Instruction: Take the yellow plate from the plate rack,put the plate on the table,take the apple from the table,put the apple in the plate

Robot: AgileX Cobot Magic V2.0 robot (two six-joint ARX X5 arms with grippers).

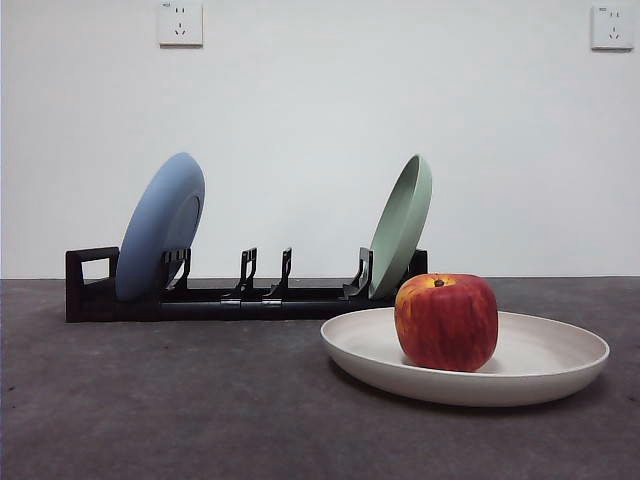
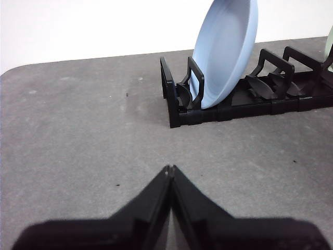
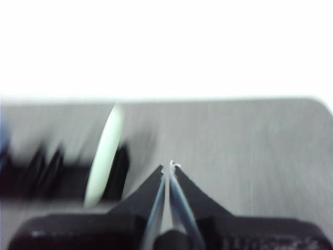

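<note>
the apple (image 1: 446, 322) is sitting upright inside the yellow plate (image 1: 550, 352), toward the rim nearest the plate rack (image 1: 240, 296), and the plate is lying flat on the table (image 1: 160, 410) just in front of the rack's end that is holding the pale green plate (image 1: 402, 226). the blue plate (image 1: 160, 226) is leaning at the rack's handle end, with bare prongs and open table between and before them. the left gripper (image 2: 170, 169) and the right gripper (image 3: 169, 165) are both hovering over bare table away from the rack, jaws pressed together on nothing.

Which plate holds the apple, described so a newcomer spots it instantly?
Start at the long black pronged plate rack on the dark grey table. In front of its pale green plate lies the wide, shallow cream plate. Unlike the green and blue plate, it lies flat, carrying the red apple.
</note>
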